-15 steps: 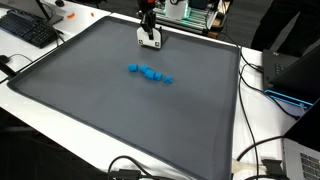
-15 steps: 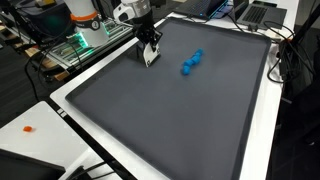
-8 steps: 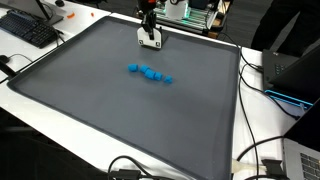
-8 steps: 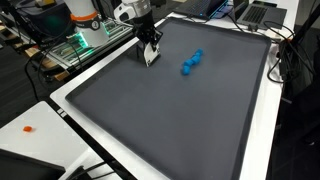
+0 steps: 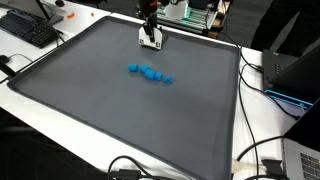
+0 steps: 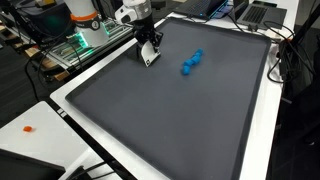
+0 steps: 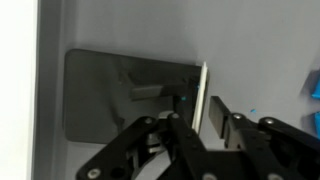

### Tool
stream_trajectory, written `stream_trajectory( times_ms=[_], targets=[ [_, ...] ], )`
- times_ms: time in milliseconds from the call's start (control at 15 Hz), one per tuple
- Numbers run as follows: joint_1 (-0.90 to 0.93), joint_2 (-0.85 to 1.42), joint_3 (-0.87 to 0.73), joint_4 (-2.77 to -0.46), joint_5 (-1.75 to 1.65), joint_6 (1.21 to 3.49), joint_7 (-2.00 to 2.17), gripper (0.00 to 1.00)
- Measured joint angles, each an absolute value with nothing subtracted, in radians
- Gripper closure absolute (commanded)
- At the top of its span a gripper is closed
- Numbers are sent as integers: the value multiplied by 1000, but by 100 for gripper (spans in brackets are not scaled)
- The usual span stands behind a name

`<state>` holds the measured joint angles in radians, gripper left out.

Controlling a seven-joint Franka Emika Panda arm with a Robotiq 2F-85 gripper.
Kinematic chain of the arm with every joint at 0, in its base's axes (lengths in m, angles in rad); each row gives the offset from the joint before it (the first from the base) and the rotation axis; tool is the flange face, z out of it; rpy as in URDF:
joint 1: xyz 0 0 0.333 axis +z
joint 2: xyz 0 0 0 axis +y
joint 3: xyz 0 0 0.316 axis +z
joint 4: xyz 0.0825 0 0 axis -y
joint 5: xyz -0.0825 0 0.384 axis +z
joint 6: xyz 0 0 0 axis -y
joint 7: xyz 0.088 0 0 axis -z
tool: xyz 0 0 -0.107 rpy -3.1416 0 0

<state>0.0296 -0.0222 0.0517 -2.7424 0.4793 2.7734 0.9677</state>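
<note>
My gripper (image 5: 150,38) (image 6: 149,53) is at the far edge of the grey mat (image 5: 120,110) (image 6: 190,120). It is opening around a thin white flat piece (image 5: 151,41) (image 6: 150,56). In the wrist view the piece (image 7: 203,95) stands edge-on between the black fingers (image 7: 205,120), with a dark rectangular plate on the mat beside it. A short row of small blue blocks (image 5: 150,73) (image 6: 191,63) lies on the mat, apart from the gripper. A bit of blue shows at the right edge of the wrist view (image 7: 313,90).
The mat has a white table border (image 5: 60,105) (image 6: 95,135). A keyboard (image 5: 28,28) lies off the mat. Cables (image 5: 255,150), a laptop (image 5: 300,75) and electronics (image 6: 75,45) stand around the edges. A small orange item (image 6: 28,128) lies on the white border.
The gripper with the white piece has moved down very slightly. The blue blocks have not moved.
</note>
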Motion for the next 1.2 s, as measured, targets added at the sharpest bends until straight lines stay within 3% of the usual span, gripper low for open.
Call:
stream_trajectory(
  times_ms=[267, 333, 1200],
  targets=[
    [29, -33, 51, -2737, 403, 2773, 970, 4],
    [28, -41, 51, -2735, 381, 2773, 973, 1],
    [6, -195, 64, -2655, 54, 2424, 942, 0]
  ],
)
